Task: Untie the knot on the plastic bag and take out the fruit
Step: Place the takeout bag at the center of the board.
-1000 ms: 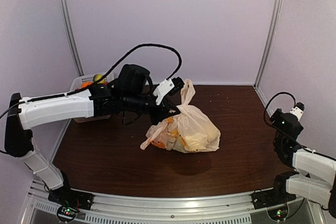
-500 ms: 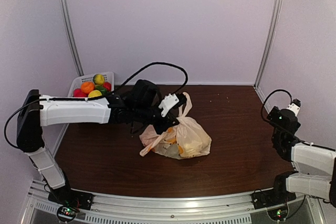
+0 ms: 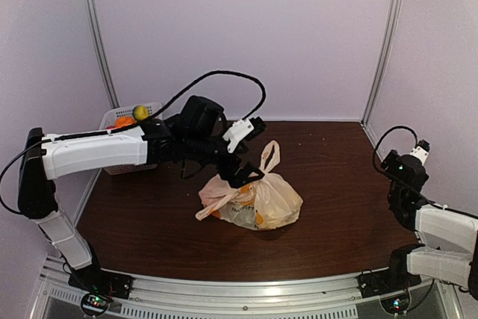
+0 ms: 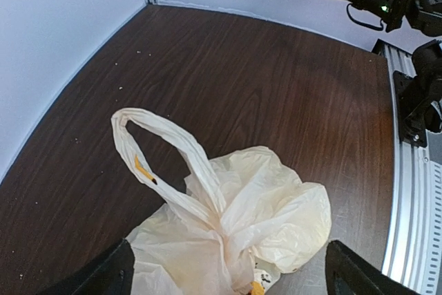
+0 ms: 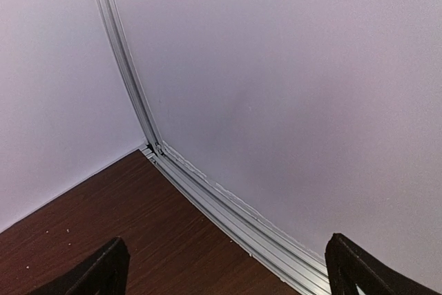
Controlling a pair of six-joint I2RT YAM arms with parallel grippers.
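Released: left gripper (image 4: 226, 271) springs wide off the plastic bag (image 3: 263, 201); best re-grip low, at the knot (image 4: 222, 215). Right gripper (image 5: 228, 267) idles open, empty.

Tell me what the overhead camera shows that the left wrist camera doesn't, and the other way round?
Only overhead: the white basket of colourful fruit at the back left, and the whole left arm reaching over the table. Only the left wrist: a close look at the knot where the handles bunch together, and an orange mark on the handle loop. Both: the cream plastic bag, its upright handle loop, the dark wooden table and the right arm.
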